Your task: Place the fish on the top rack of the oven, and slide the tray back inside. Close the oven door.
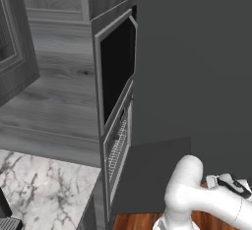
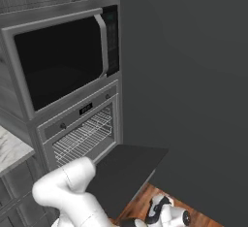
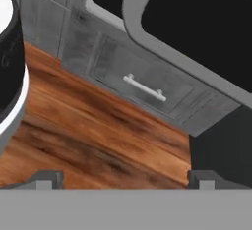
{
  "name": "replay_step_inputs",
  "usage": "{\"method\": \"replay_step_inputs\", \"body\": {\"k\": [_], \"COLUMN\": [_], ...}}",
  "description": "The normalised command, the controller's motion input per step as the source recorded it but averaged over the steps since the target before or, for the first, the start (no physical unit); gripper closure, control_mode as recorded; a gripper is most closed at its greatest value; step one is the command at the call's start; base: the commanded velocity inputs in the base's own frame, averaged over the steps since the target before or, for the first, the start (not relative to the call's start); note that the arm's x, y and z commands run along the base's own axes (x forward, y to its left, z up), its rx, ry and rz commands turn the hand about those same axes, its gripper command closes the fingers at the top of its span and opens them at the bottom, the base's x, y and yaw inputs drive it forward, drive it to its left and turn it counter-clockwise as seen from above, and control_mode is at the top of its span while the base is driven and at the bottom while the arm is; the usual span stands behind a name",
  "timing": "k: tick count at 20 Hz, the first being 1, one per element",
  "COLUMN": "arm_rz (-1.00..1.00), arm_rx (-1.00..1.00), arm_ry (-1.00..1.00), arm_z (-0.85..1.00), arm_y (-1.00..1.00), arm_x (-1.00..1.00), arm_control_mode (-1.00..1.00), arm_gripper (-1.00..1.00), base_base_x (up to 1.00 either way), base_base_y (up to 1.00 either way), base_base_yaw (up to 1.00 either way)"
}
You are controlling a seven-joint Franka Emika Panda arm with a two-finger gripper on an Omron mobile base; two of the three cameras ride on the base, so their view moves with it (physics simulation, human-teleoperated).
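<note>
oven open, fish already placed
door (image 2: 127, 172) down at lower centre, rack (image 2: 83, 138) inside the oven (image 2: 80, 129); gripper (image 3: 123, 177) spread wide, empty, low over floor; fish not visible; only closing the door remains.

One oven (image 2: 80, 134), with one oven door (image 2: 123, 175) lowered open. Two wire racks (image 2: 85, 136) inside the oven cavity. One microwave (image 2: 60, 58) above the oven, carrying one vertical bar handle (image 2: 102, 44). One marble counter (image 1: 44, 192). One drawer (image 3: 142, 84) with one bar handle (image 3: 144, 87).
</note>
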Motion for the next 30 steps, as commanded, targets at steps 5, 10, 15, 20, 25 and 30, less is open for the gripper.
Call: {"method": "replay_step_inputs", "body": {"k": [5, 10, 15, 20, 25, 30], "arm_rz": [0.22, 0.29, 0.29, 0.25, 0.17, 0.1], "arm_rx": [0.3, 0.3, 0.3, 0.31, 0.37, 0.38], "arm_ry": [0.0, 0.0, 0.0, 0.0, -0.1, -0.32], "arm_z": [-0.64, -0.86, -1.0, -0.95, -0.35, -0.09], "arm_y": [0.0, 0.0, 0.0, 0.14, 0.57, 0.85], "arm_x": [0.98, 1.0, 1.0, 0.98, 0.72, 0.64], "arm_control_mode": [-1.0, -1.0, -1.0, -1.0, -1.0, -1.0], "arm_gripper": [-1.0, -1.0, -1.0, -1.0, -1.0, -1.0], "base_base_x": [0.0, 0.0, 0.0, 0.0, 0.0, 0.0], "base_base_y": [0.0, 0.0, 0.0, 0.0, 0.0, 0.0], "base_base_yaw": [0.0, 0.0, 0.0, 0.0, 0.0, 0.0]}}
